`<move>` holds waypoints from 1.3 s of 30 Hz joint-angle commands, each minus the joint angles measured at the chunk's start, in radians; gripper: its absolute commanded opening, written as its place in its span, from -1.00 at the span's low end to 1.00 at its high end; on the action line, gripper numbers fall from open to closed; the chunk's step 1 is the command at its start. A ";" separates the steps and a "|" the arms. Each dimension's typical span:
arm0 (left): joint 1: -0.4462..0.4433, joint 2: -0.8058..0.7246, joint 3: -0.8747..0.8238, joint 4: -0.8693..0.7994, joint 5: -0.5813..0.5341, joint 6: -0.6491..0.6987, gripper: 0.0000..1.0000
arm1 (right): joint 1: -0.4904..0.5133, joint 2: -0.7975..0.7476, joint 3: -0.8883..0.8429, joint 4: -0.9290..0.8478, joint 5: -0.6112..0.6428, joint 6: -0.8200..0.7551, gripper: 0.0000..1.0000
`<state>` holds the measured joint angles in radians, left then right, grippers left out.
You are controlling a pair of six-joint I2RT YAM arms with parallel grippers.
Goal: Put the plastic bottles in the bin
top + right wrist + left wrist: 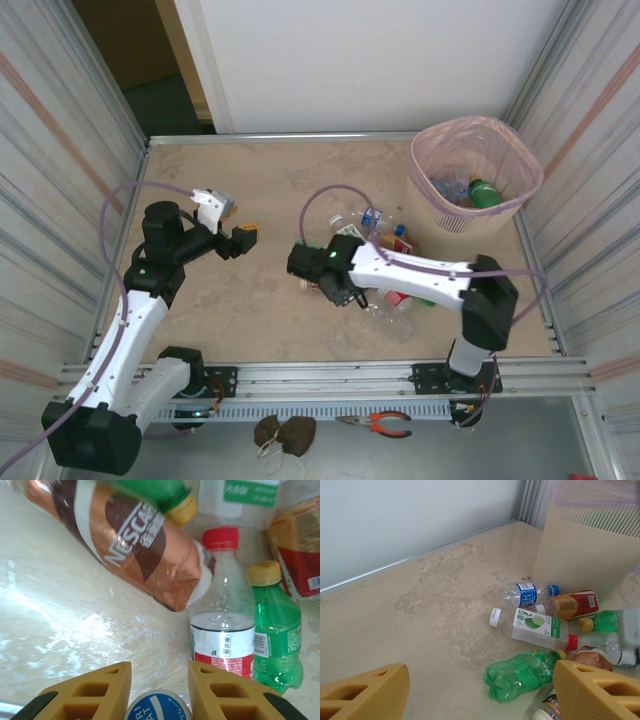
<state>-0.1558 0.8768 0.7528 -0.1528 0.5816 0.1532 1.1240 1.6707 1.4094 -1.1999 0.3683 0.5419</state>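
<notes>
Bottles heaped mid-bench, toward the right edge; a few lie in bin at far right corner. Right gripper: jaws clamped on blue-and-white-capped bottle at heap's front side. Left gripper: jaws open, empty, above left part of bench.

Right hand low among scattered bottles, bin back right

"NESCAFÉ" in white on brown-sleeved bottle
</notes>
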 commanded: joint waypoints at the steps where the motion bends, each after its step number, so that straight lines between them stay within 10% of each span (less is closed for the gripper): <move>1: 0.009 -0.016 -0.001 0.001 0.000 0.005 0.52 | -0.058 -0.124 0.033 0.031 -0.083 0.002 -0.45; 16: 0.009 -0.018 -0.001 0.001 0.002 0.004 0.51 | -0.570 -0.507 0.058 0.392 -0.497 -0.018 -0.49; 39: 0.009 -0.015 0.001 -0.006 -0.008 0.009 0.52 | -1.313 -0.422 0.215 0.883 -0.853 0.283 -0.52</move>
<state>-0.1558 0.8753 0.7528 -0.1528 0.5812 0.1532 -0.1425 1.2430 1.6310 -0.4515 -0.4217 0.7265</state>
